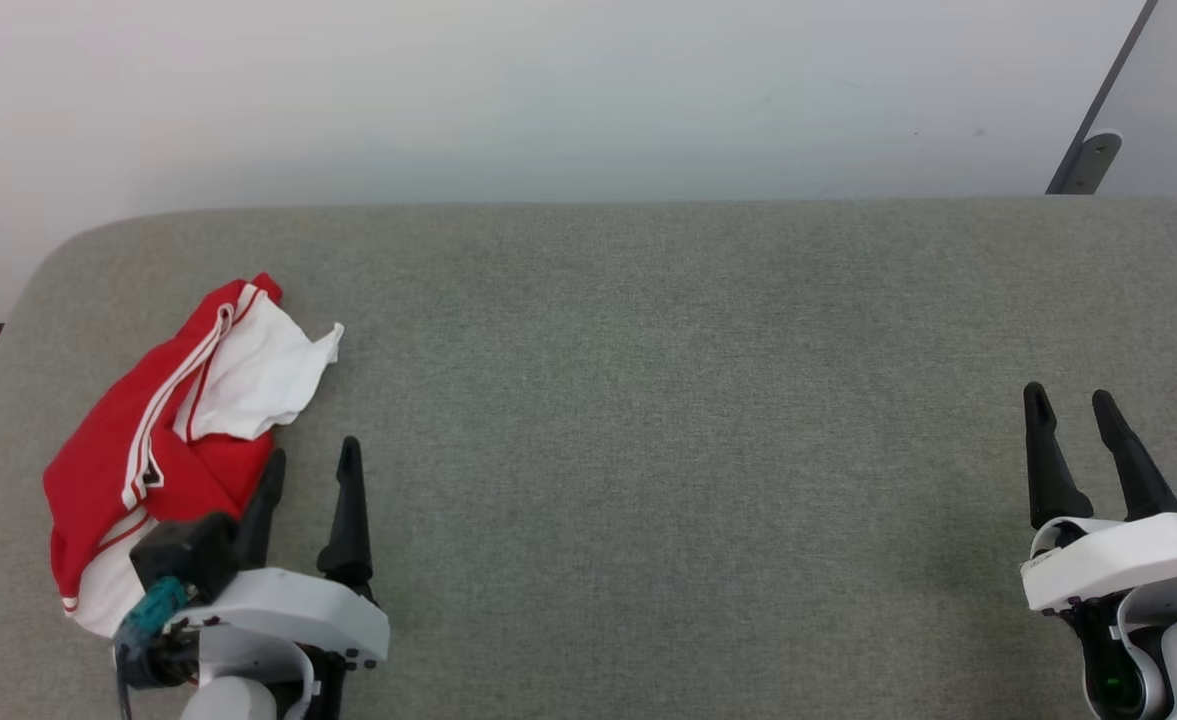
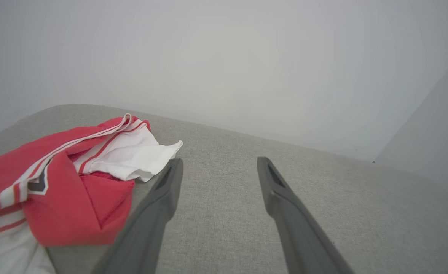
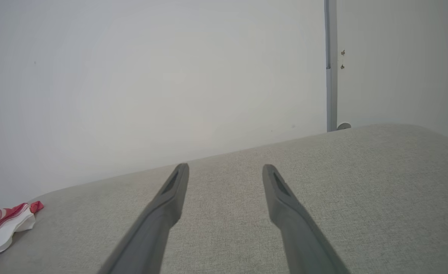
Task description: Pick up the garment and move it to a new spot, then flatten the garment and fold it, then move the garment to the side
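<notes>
The garment [image 1: 163,430] is a red jersey with white panels and red-and-white striped trim, crumpled in a heap at the left end of the grey surface. My left gripper [image 1: 313,458] stands open just to its right, the left finger close beside the red cloth and nothing between the fingers. In the left wrist view the garment [image 2: 67,182] lies left of my open left gripper [image 2: 218,164], its white flap near the left fingertip. My right gripper [image 1: 1070,398] is open at the far right, well away from the heap. The right wrist view has the open right gripper [image 3: 225,169] and a bit of the garment [image 3: 3,228] at its left edge.
The grey fabric-covered surface [image 1: 648,400] stretches wide between both grippers, with a rounded left corner. A pale wall [image 1: 548,90] runs behind it. A grey panel edge with a bracket [image 1: 1088,160] stands at the back right.
</notes>
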{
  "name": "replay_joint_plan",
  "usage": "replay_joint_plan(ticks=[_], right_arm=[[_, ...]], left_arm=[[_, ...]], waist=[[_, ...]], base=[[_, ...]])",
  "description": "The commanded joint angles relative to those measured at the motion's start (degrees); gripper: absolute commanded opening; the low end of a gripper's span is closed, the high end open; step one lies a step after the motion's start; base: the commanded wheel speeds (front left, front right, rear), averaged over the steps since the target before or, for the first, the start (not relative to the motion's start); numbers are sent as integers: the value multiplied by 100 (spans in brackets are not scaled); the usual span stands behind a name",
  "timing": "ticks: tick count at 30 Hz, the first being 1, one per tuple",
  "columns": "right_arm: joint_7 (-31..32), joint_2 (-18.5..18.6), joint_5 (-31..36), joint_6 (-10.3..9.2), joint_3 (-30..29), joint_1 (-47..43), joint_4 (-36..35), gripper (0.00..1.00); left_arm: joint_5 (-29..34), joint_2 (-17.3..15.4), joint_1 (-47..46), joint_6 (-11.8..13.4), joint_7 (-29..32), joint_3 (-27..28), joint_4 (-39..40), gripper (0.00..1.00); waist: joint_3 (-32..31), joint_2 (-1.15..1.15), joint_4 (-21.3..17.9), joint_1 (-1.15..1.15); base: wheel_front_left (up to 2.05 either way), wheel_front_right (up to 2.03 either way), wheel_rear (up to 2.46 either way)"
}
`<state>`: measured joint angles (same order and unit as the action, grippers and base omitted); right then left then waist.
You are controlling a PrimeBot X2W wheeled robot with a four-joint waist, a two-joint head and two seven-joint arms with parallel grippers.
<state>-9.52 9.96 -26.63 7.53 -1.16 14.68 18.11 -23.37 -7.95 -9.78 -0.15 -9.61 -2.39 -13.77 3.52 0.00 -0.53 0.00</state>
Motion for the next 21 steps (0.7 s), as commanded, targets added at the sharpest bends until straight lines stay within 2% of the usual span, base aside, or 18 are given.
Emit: replay_joint_plan(ticks=[1, 21], right_arm=[[-53, 27, 162, -5, -8, 129, -24, 100], [-308, 61, 948, -6, 75, 140, 60, 100]], left_arm=[[152, -44, -111, 30, -46, -11, 20, 100], [1033, -122, -143, 54, -301, -45, -268, 100]], waist=[[-5, 0, -4, 0], [15, 0, -70, 0]], base=[[0, 0, 0], [0, 0, 0]])
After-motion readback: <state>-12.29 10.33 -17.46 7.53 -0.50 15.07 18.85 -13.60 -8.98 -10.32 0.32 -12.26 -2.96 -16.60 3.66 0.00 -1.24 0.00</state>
